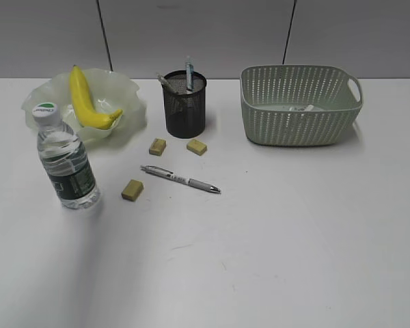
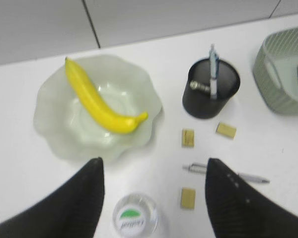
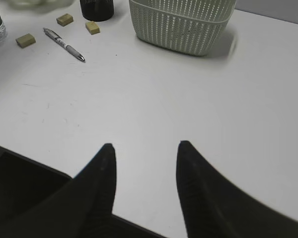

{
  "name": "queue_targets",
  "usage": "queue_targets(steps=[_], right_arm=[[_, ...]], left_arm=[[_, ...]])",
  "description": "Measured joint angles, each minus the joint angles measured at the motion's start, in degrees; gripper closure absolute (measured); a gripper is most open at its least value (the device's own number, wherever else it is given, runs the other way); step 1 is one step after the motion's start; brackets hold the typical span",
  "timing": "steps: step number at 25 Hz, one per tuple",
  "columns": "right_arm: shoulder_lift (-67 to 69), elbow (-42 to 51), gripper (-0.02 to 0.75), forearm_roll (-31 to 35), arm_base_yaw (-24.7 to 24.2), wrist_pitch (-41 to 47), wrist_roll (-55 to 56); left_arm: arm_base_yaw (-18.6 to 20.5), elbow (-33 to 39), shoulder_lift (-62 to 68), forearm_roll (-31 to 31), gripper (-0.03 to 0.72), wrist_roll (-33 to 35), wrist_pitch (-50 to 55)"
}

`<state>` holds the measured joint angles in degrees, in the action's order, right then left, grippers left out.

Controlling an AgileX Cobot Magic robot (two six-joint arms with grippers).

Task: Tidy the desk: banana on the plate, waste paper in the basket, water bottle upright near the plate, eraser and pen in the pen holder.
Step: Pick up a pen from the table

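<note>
The banana (image 1: 89, 99) lies in the plate (image 1: 126, 102) at the back left. The water bottle (image 1: 67, 160) stands upright in front of the plate. The pen holder (image 1: 185, 104) holds two pens. Another pen (image 1: 181, 180) lies on the desk (image 1: 294, 232). Three erasers (image 1: 132, 190) (image 1: 157, 146) (image 1: 197, 147) lie around it. The waste paper (image 1: 306, 108) is in the basket (image 1: 299, 123). My left gripper (image 2: 151, 168) is open, high above the bottle's cap (image 2: 135, 218). My right gripper (image 3: 145, 146) is open and empty over the desk's front edge.
In the right wrist view the basket (image 3: 181, 20), the pen (image 3: 63, 43) and the erasers (image 3: 25, 40) lie far ahead. A dark drop beyond the desk edge (image 3: 20, 183) is at the lower left. Neither arm shows in the exterior view.
</note>
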<state>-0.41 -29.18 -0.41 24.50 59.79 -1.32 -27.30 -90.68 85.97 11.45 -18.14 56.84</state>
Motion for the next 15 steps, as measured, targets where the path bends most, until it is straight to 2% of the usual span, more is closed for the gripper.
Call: queue_targets(steps=[4, 9, 12, 15], right_arm=[[0.0, 0.0, 0.407, 0.0, 0.0, -0.1, 0.0], [0.0, 0.0, 0.407, 0.0, 0.0, -0.1, 0.0], [0.0, 0.0, 0.407, 0.0, 0.0, -0.1, 0.0], [0.0, 0.0, 0.407, 0.0, 0.0, -0.1, 0.0]], left_arm=[[0.0, 0.0, -4.2, 0.0, 0.222, 2.5, 10.4], [0.0, 1.6, -11.9, -0.5, 0.227, 4.9, 12.5], [0.0, 7.4, -19.2, -0.6, 0.237, 5.1, 12.6], [0.0, 17.0, -27.9, -0.6, 0.253, 5.1, 12.6]])
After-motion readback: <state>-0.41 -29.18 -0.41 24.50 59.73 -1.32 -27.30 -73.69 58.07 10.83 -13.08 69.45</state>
